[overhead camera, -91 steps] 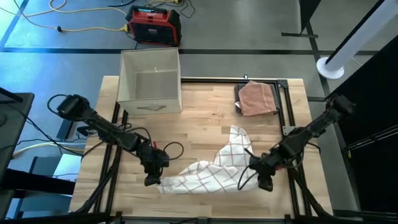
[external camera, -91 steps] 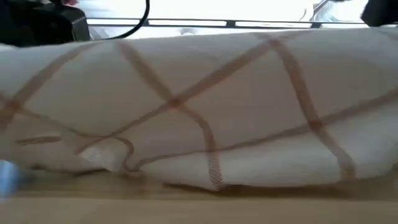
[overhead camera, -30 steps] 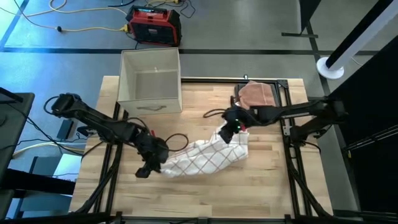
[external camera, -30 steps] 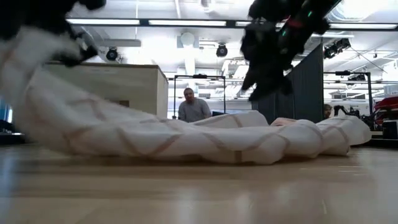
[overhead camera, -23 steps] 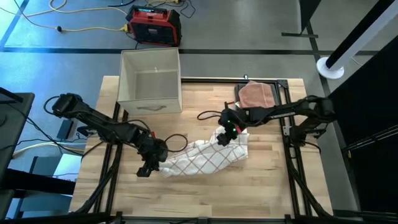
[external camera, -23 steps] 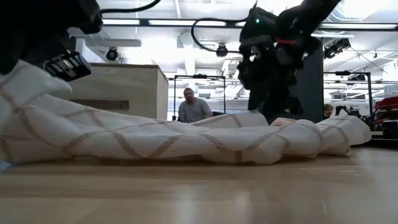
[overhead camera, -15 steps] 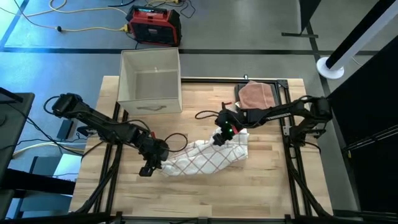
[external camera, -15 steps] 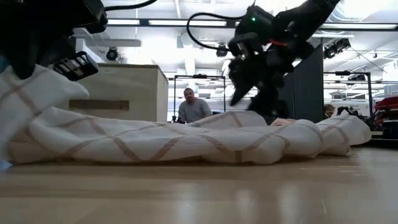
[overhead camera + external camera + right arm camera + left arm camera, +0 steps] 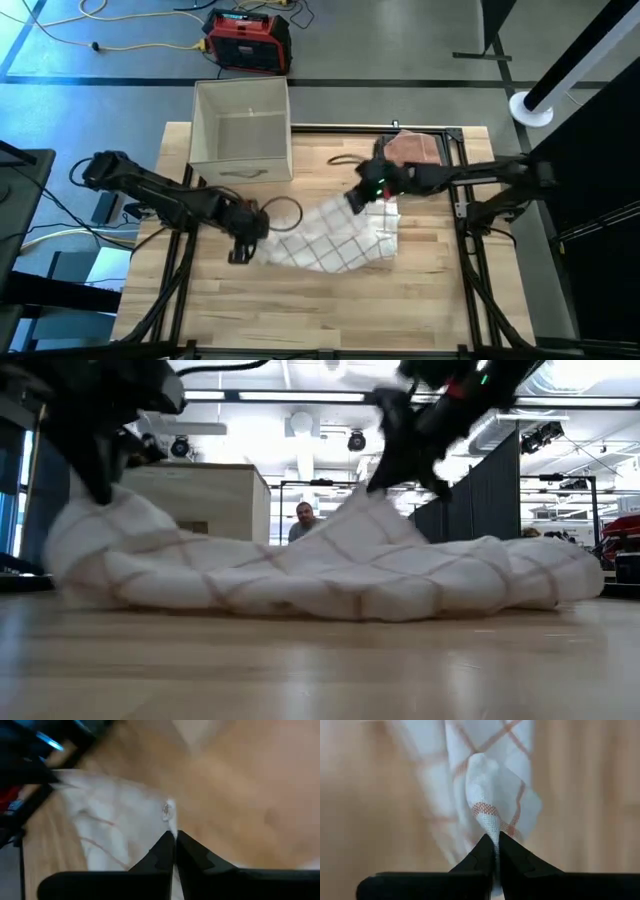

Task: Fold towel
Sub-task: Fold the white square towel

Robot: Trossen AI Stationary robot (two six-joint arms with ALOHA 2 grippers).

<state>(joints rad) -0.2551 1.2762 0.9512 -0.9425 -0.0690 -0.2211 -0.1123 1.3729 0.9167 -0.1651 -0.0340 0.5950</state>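
Towel [image 9: 335, 240] sits mid-table, white with an orange check, bunched and lifted at two edges. I've got the left gripper [image 9: 243, 247] clamped on its left edge; in my left wrist view the fingers [image 9: 485, 851] pinch a peak of cloth. Right gripper [image 9: 362, 196] is closed on the far edge, pulling a peak up in the low view. Bare wood [image 9: 330, 310] lies open along the near side. Behind, the white box [image 9: 241, 132] and a folded pink cloth [image 9: 412, 157] crowd the far edge.
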